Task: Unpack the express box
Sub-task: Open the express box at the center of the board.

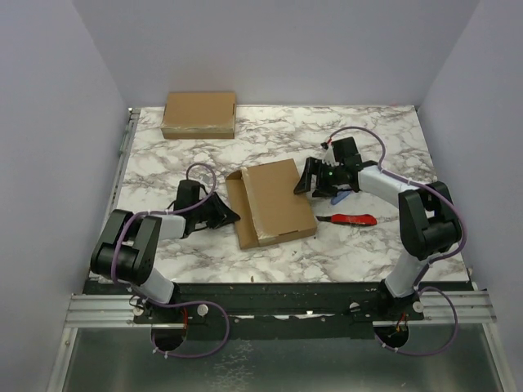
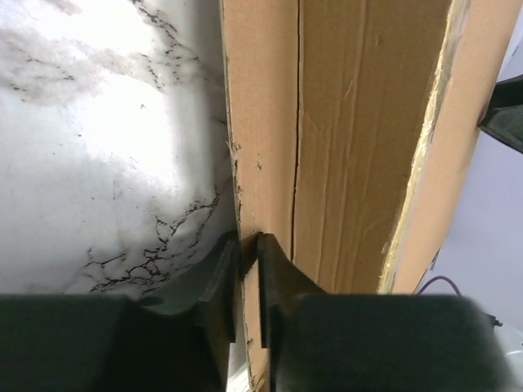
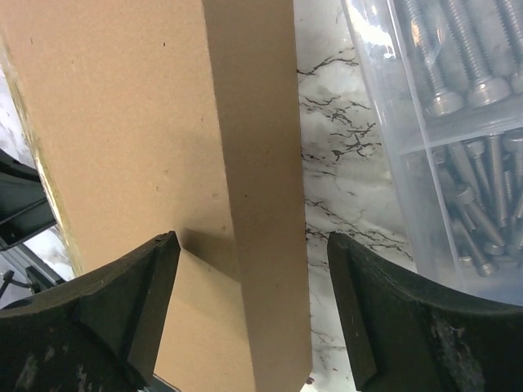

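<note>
Closest to the lens in the left wrist view: the left gripper [image 2: 248,249] has its black fingers [image 2: 216,286] pinched together on the thin edge of the brown cardboard flap [image 2: 261,122]. My guess is it's holding that flap to peel the lid back, or just to keep it from flopping shut.

The flap belongs to the flat brown cardboard express box [image 1: 274,204], which sits in the middle of the overhead frame on the white marble table [image 1: 392,139], flap lifted on its left side.

The right gripper [image 3: 253,245] comes in from the right of the frame. Its jaws are spread wide, straddling the box's right edge without clamping anything. Looks to me like it's there to brace the box so it doesn't slide while the other side gets pulled.

There's a clear plastic container of metal bolts [image 3: 458,122] just beside that gripper, a red-handled knife [image 1: 353,219] right of the box, and a second closed cardboard box [image 1: 198,114] in the upper left. Nothing is out of the box yet, so I'd call the unpacking barely started.
</note>
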### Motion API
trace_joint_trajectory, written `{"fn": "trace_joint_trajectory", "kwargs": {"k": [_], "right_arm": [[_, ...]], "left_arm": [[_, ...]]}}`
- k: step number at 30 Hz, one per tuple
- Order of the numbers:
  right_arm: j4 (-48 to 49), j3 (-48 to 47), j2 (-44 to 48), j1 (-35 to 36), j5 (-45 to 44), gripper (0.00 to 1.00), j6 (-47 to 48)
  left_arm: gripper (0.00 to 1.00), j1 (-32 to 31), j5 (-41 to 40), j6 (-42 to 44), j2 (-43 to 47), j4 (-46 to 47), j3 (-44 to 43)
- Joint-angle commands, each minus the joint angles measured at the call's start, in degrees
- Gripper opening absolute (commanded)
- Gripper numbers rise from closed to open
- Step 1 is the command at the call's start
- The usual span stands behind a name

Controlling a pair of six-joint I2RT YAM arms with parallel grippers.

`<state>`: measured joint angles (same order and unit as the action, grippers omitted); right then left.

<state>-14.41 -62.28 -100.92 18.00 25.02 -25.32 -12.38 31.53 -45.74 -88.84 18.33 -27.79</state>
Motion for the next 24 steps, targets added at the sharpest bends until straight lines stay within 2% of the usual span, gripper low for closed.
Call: {"fn": "trace_joint_trajectory", "kwargs": {"k": [1, 4, 10, 13, 15, 18, 21, 24], "right_arm": [[-1.23, -0.22, 1.0, 0.52, -2.15, 0.82, 0.76], [-7.1, -3.06, 2.38, 2.36, -12.21, 0.85, 3.67], [-21.32, -12.25, 3.52, 9.7, -40.06, 0.94, 5.7], [-26.37, -17.77, 4.22, 13.86, -46.73, 0.99, 4.4], [-28.4, -21.98, 4.87, 16.29, -46.72, 1.0, 3.02], [-28.5, -25.93, 6.58, 18.03, -38.87, 1.0, 0.62], [-22.98, -26.16, 9.25, 19.91, -27.75, 1.0, -2.07], [-12.09, -23.01, 11.28, 22.49, -19.89, 1.0, -5.31]], "left_arm": [[0.11, -0.52, -2.07, 1.55, 1.61, -0.58, 0.47], [0.0, -0.5, -5.33, 6.44, 7.11, -10.63, -3.02], [0.0, -0.52, -9.93, 16.73, 16.88, -32.05, -15.01], [0.0, -0.52, -8.85, 19.89, 18.24, -40.56, -21.49], [0.0, -0.46, -8.71, 21.43, 18.95, -44.96, -25.18], [0.0, -0.46, -9.87, 23.06, 19.58, -50.69, -30.73], [0.0, -0.49, -10.33, 24.8, 19.26, -55.7, -36.08], [0.0, -0.51, -10.95, 26.29, 18.83, -59.98, -40.22]]}}
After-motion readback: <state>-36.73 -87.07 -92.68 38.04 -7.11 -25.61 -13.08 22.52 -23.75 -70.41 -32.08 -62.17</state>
